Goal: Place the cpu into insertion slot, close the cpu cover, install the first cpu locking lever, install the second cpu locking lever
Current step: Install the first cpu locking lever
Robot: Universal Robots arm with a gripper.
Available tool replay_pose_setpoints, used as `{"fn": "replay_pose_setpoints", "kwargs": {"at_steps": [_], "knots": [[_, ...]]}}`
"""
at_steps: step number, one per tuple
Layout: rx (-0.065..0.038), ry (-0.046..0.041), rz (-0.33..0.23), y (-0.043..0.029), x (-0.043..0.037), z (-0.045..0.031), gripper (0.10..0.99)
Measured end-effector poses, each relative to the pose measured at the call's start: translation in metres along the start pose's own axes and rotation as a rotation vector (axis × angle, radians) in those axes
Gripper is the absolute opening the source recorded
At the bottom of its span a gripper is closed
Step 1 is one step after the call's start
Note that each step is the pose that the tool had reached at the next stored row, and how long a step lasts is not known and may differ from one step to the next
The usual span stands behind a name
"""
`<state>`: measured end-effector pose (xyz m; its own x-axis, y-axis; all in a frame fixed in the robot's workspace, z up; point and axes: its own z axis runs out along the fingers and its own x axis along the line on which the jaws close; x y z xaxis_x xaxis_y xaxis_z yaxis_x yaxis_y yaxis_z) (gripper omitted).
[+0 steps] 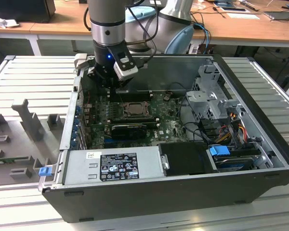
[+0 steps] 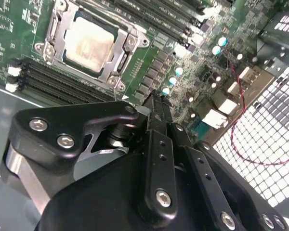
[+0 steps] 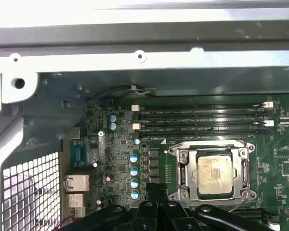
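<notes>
1. The cpu (image 3: pixel 213 174) lies flat in the insertion slot (image 3: pixel 190 173) with its pale metal top facing up out of the open computer case (image 1: pixel 183 192). It is square, so it has no long axis, and its edges run parallel to the memory slots (image 3: pixel 202 118) just beside it.
2. The cpu cover (image 3: pixel 212 145) lies down flat over it, and the chip's top shows through the square opening.
3. The gripper (image 2: pixel 156 98) hangs over the green circuit board (image 3: pixel 284 168), near the socket but apart from it, toward the exterior view's left. Its fingers seem pressed together with nothing between them
</notes>
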<state>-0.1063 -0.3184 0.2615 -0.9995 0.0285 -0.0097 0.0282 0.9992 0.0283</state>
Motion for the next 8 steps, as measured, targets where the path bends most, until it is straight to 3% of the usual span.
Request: {"fn": "replay_pose_setpoints", "kwargs": {"at_steps": [5,8], "knots": [[-0.001,0.0002,-0.001,0.0087,0.0017,0.0007,0.106],[-0.001,0.0014,-0.029,0.0105,0.0018,0.0009,0.106]]}}
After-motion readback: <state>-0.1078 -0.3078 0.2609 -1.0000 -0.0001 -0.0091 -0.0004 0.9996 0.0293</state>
